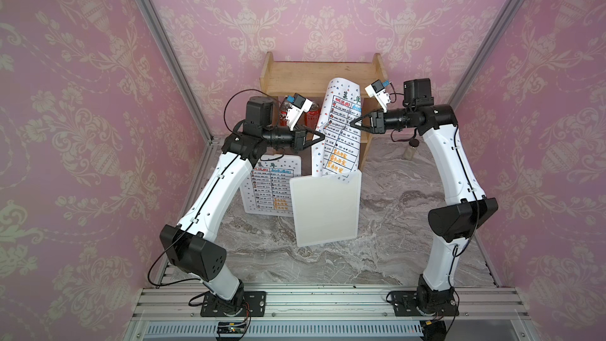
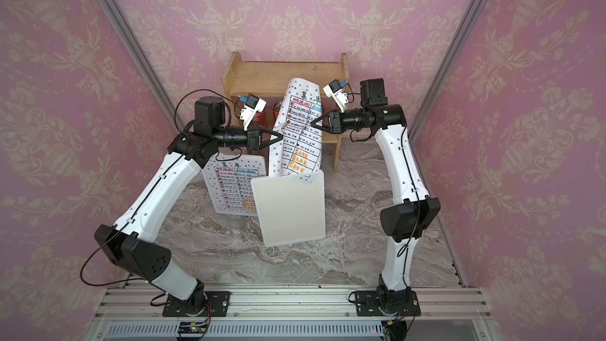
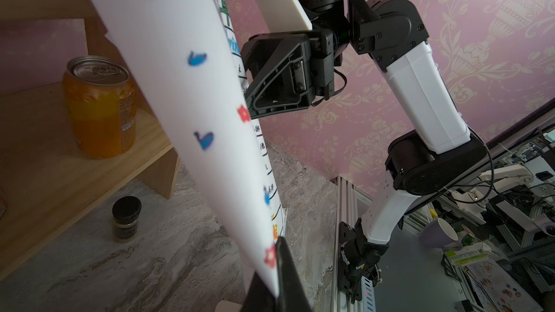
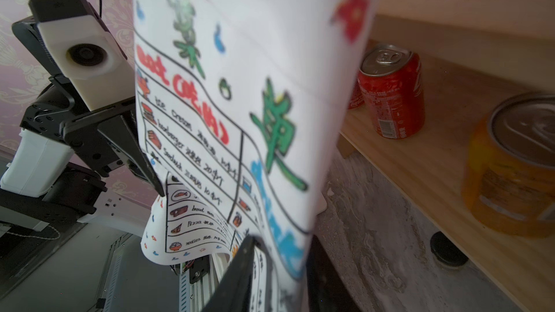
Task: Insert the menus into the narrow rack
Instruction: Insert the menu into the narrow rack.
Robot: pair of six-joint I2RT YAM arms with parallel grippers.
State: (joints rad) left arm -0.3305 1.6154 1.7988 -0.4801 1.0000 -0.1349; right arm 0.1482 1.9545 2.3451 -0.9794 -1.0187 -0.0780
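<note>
Holding the raised menu (image 1: 341, 139) up in front of the wooden rack (image 1: 321, 73), my left gripper (image 1: 323, 135) is clamped tight on the sheet's left edge, and the left wrist view shows the paper pinched between its dark fingers. My right gripper (image 1: 352, 124) sits at the opposite edge, roughly level with the left one. In the right wrist view its jaws stand apart with the sheet running between them, and I cannot tell whether either finger is actually touching the paper. The raised menu stands nearly upright and bowed, printed side towards the top views. Its top curls over in front of the rack's upper shelf, and its lower end meets the far edge of a blank white board (image 1: 324, 211) lying on the marble table (image 1: 393, 224). The second menu (image 1: 269, 191) lies flat on the table, face up, partly under my left arm, with the blank board overlapping its right edge. A red can (image 4: 390, 91) and an orange can (image 3: 99, 106) stand on the rack's lower shelf, behind the sheet. A small dark-lidded jar (image 1: 412, 150) stands on the table just right of the rack.
</note>
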